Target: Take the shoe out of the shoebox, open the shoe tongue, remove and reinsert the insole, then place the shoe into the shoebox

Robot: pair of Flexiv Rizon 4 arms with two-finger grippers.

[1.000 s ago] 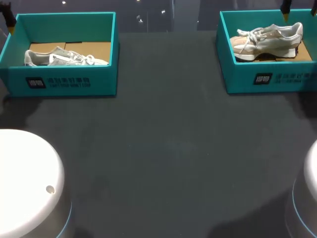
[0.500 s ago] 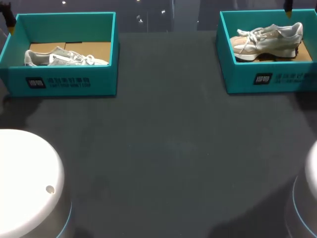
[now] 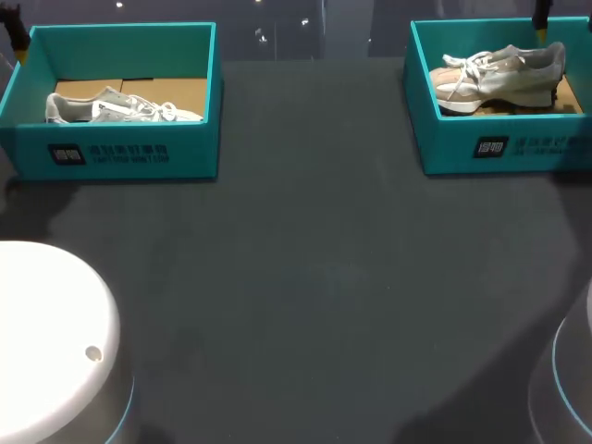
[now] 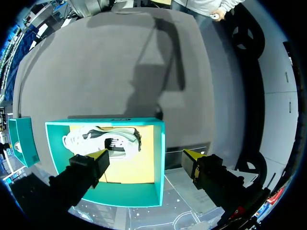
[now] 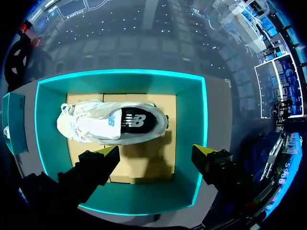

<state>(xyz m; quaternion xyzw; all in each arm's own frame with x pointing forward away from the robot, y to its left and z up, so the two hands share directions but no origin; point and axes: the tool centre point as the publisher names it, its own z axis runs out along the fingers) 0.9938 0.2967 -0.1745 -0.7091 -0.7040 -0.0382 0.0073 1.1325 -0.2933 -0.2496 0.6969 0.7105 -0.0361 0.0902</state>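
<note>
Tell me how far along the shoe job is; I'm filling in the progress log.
Done: nothing visible. The left shoe lies in the left shoebox, the right shoe in the right shoebox. In hand: the left gripper and right gripper hang open over their boxes, touching nothing. Left: lifting a shoe out, tongue, insole, return.
</note>
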